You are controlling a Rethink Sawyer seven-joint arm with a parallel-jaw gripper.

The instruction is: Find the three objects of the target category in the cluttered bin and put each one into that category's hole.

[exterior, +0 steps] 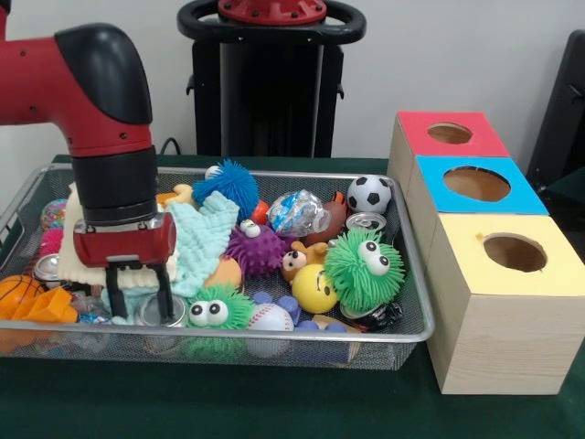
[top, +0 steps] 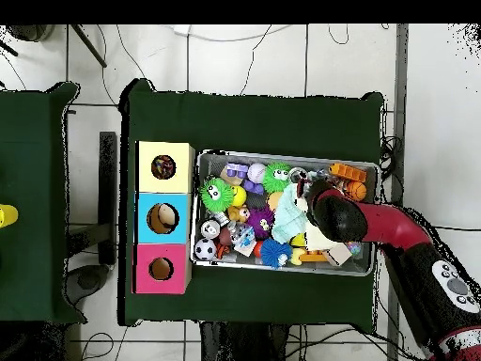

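I'm hanging my gripper down into the left end of the wire bin in the front view. The two black fingers are standing apart, straddling a silver can that is standing upright at the bin's front edge. They're not clamping it; the gripper is spread wide, holding nothing.

Around the gripper: a pale teal cloth is draping just behind and to the right of it, and an orange basketball and an orange plastic piece are sitting to the left. A small green fuzzy toy with eyes is sitting just right of the can, with a baseball beside it.

The rest of the bin is packed: blue spiky ball, purple spiky ball, big green fuzzy toy with eyes, yellow round toy, soccer ball, and a second can lying near the soccer ball.

The sorting box is standing on the green counter just right of the bin, showing three holes on top: red hole farthest, blue hole in the middle, yellow hole nearest. I can't tell which category is the target.

In the overhead view my arm is reaching over the bin's end opposite the box.
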